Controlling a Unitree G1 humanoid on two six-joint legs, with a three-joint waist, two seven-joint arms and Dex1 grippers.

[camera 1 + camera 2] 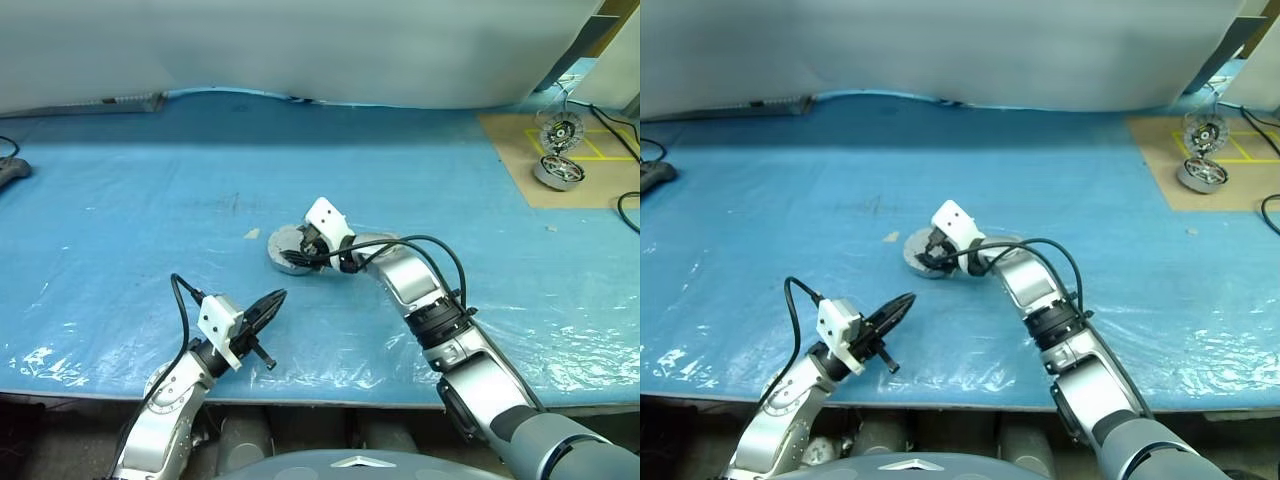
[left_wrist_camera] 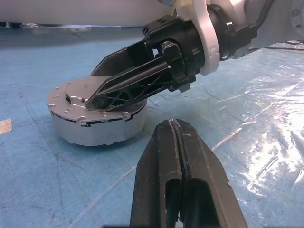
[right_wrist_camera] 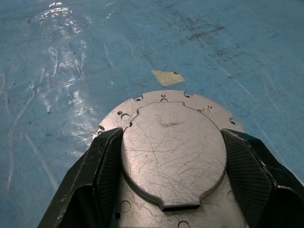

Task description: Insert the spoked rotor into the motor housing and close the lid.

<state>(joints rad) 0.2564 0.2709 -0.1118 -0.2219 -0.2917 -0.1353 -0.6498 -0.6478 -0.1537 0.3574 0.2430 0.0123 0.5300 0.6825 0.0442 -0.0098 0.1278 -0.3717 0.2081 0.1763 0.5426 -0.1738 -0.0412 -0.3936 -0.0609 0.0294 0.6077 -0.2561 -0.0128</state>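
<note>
Near the bench's middle, the right gripper is being held spread over the lid, down on the single motor housing. The left gripper, pressed together, is hanging nearer the front edge. Two more motor parts are lying at the far right corner.

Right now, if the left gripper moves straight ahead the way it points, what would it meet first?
Probably the motor housing with its lid closed, and the right gripper resting over it. The left gripper, shut, points at them across bare blue table cover; which comes first is unclear.
</note>
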